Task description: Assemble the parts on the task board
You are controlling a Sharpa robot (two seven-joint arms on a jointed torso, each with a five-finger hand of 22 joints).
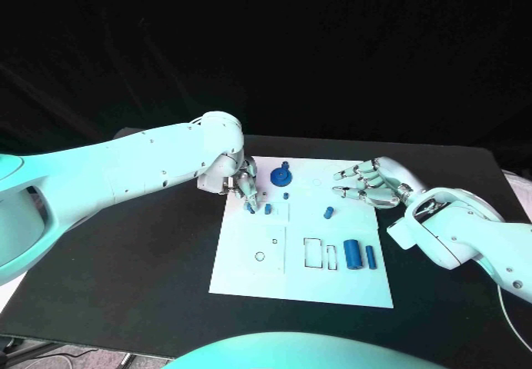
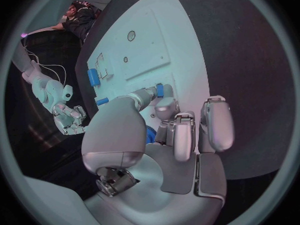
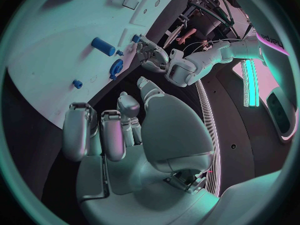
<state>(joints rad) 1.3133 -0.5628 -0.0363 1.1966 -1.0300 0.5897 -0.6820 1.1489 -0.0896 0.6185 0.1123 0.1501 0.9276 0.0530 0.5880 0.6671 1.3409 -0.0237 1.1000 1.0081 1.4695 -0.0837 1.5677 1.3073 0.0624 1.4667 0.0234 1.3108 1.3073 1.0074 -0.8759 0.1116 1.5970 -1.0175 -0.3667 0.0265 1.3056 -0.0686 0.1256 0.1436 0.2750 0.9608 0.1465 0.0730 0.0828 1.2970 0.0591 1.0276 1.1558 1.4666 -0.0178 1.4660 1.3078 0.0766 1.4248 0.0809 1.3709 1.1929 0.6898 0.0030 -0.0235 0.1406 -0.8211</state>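
My left hand is down over the far-left corner of the flat white task board, fingertips pinching a small blue peg just above the board, presumably so it can be lined up with a hole there. My right hand hovers off the board's far-right corner, fingers loosely curled and apart with nothing in them, I judge to stay out of the way. A round blue gear-like piece stands near the far edge between my hands; a large blue cylinder and a slimmer blue bar lie side by side near the right edge, beside outlined slots. My left wrist view shows the peg meeting my fingertips, which the head view blurs. My right wrist view shows my empty palm and the gear from the side.
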